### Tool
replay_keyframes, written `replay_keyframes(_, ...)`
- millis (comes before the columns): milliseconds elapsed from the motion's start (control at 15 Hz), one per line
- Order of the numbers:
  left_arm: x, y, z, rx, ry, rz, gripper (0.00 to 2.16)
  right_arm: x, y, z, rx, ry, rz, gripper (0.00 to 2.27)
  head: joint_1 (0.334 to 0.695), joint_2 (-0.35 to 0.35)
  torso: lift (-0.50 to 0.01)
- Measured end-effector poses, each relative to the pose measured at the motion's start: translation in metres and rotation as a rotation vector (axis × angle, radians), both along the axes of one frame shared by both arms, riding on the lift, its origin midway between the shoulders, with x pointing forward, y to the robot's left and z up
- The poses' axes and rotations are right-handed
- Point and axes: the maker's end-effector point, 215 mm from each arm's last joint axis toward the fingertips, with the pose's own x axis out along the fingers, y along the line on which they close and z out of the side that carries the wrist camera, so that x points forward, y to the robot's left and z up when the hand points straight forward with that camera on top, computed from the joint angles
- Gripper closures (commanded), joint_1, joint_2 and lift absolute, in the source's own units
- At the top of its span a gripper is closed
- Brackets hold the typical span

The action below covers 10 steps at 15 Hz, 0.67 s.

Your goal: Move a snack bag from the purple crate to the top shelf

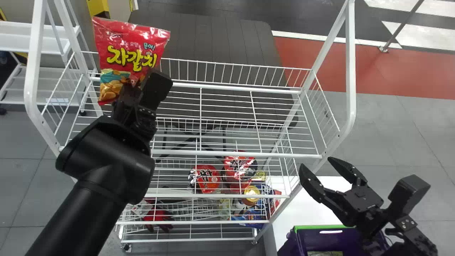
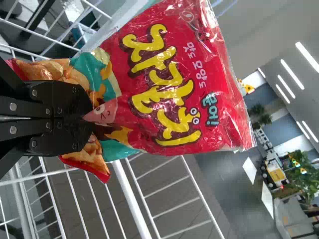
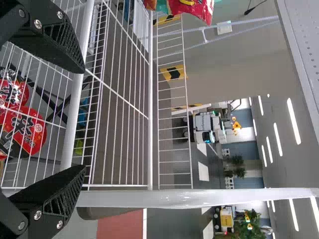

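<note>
The head camera looks down; closer wrist views share the top shelf (image 1: 231, 154).

Premises: large indoor hall, fitted in part like a shop; whether a real shop or a lab mock-up cannot be told. Listed: white wire rack (image 1: 231, 155), stocked below with packaged goods (image 1: 208, 181); grey floor (image 1: 391, 131), crossed by a red band (image 1: 408, 74) and marked in white; ceiling lined with strip lights (image 3: 294, 121); green plants (image 2: 304, 174) and a yellow machine (image 2: 275, 173) placed beyond.

Left hand (image 1: 130, 87) pinched together, right hand (image 1: 316, 164) parted wide.
</note>
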Motion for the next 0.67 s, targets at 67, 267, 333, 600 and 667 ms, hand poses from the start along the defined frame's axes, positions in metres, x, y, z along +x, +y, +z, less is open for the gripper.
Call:
replay_keyframes(67,0.001,0.003,-0.001,-0.003,0.000,0.003,1.77,0.000,0.000,0.000,0.001,0.000,0.000,0.15,0.695,-0.154,0.000)
replay_keyframes(267,0.003,0.010,-0.005,-0.006,-0.003,0.010,1.77,0.001,0.000,0.001,0.000,-0.001,0.000,0.15,0.695,-0.149,0.000)
replay_keyframes(333,0.004,0.012,-0.006,-0.010,-0.006,0.011,1.76,0.001,-0.001,0.000,0.001,-0.001,0.000,0.15,0.695,-0.146,0.000)
replay_keyframes(600,0.015,0.014,-0.002,-0.033,-0.038,-0.014,1.76,0.000,-0.002,0.000,0.004,0.000,-0.004,0.15,0.695,-0.144,0.000)
replay_keyframes(667,0.015,0.017,-0.002,-0.035,-0.038,-0.012,1.75,0.000,-0.003,0.000,0.005,0.001,-0.005,0.15,0.695,-0.140,0.000)
